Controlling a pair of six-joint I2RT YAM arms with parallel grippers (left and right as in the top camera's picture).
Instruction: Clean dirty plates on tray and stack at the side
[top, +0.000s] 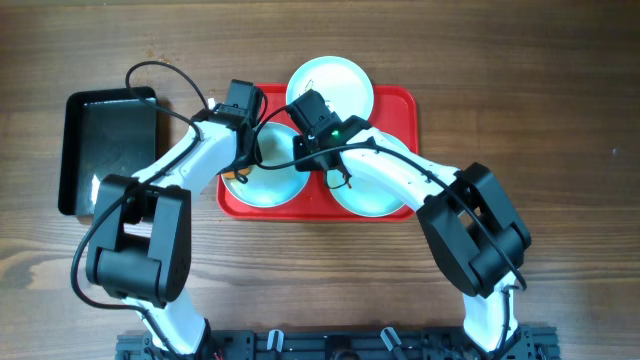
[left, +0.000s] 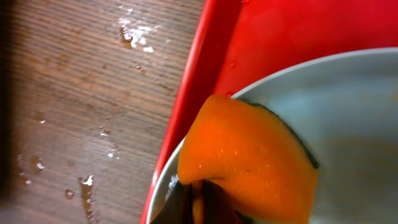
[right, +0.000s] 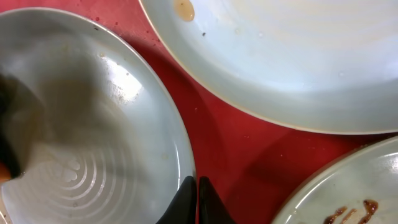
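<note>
Plainly early: the red tray (top: 405, 100) holds all three plates (top: 330, 85), none stacked at the side yet. The near-left plate (top: 275, 185) looks to be the one in hand: the left gripper (left: 199, 202) is clamped on an orange sponge (left: 249, 162) pressed to its rim, while the right gripper (right: 194, 202), closed on that plate's other edge, holds it steady. Brown smears (right: 348, 213) mark the near-right plate (right: 373, 180) and a yellowish spot (right: 183, 9) the far plate (right: 280, 56), so both seem left to do. The wooden surface (top: 560, 100) carries a black tray (top: 105, 150) at left and water drops (left: 134, 34) by the red tray; no room shows beyond.
</note>
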